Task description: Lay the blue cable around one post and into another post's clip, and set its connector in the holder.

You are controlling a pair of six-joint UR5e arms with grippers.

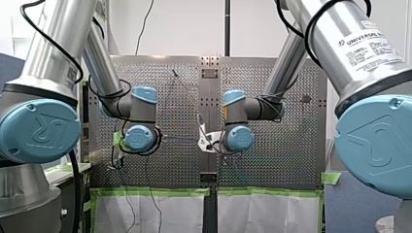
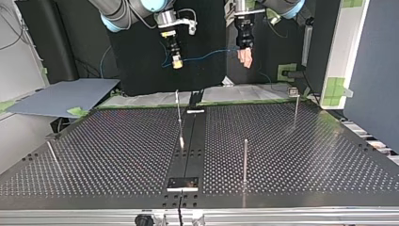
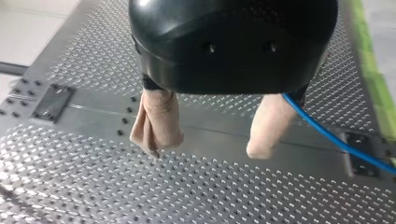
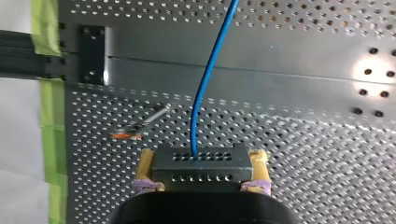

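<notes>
Strong glare patch on desk (image 4: 373, 70) ahead of right end effector (image 4: 203, 162); front view bright, top view dim.

One blue cable (image 2: 207, 57); one black connector (image 4: 201, 163); two end effectors (image 2: 177, 63) (image 2: 244, 60); four thin posts (image 2: 178, 107) (image 2: 245, 160) (image 2: 296, 112) (image 2: 52, 152) on one perforated tabletop (image 2: 117, 150); two robot arms (image 1: 51, 63) (image 1: 354, 48).

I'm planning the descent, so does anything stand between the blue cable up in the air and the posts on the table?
Nothing visible does. The blue cable spans open air from the connector in my right hand to my left hand, above the posts on the table; only air shows between them.
</notes>
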